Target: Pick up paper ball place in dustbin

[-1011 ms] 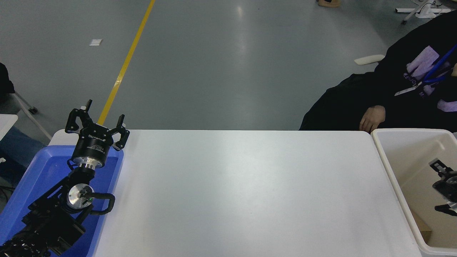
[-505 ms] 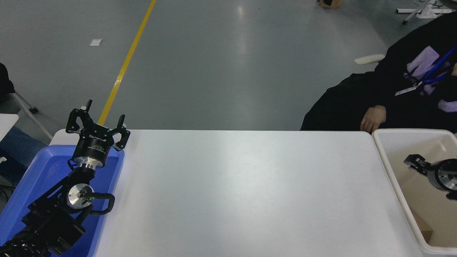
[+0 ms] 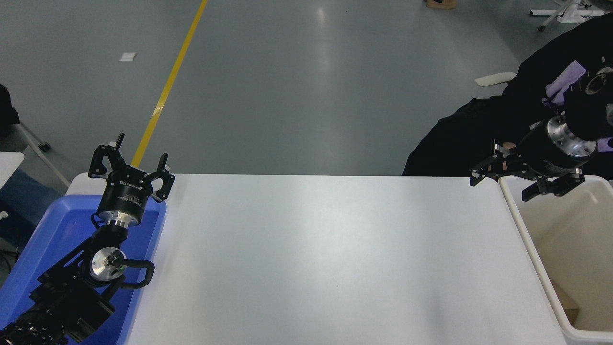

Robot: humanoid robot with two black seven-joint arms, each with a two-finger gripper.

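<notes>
The right gripper hung spread wide with nothing in it, up over the far left corner of the dustbin, right where the bin's rim meets the surface. Looked to me like the drop was done and this was the pull-out step. A tan corner showed low in the dustbin near the bottom edge (probably a cardboard box, though only a sliver was visible, so I couldn't swear to it). If the drop was done, I'd guess the next move was just clearing the rim and parking the arm, with no fine aiming needed.

Compared with a second before, that gripper had been deep inside the bin by its right wall; half a second before, it was higher but inside the walls. Now it was out above the rim and further left, in front of the person in dark clothes sitting at the far side.

The left gripper sat parked over the blue tray at lower left, fingers apart, same spot throughout.
</notes>
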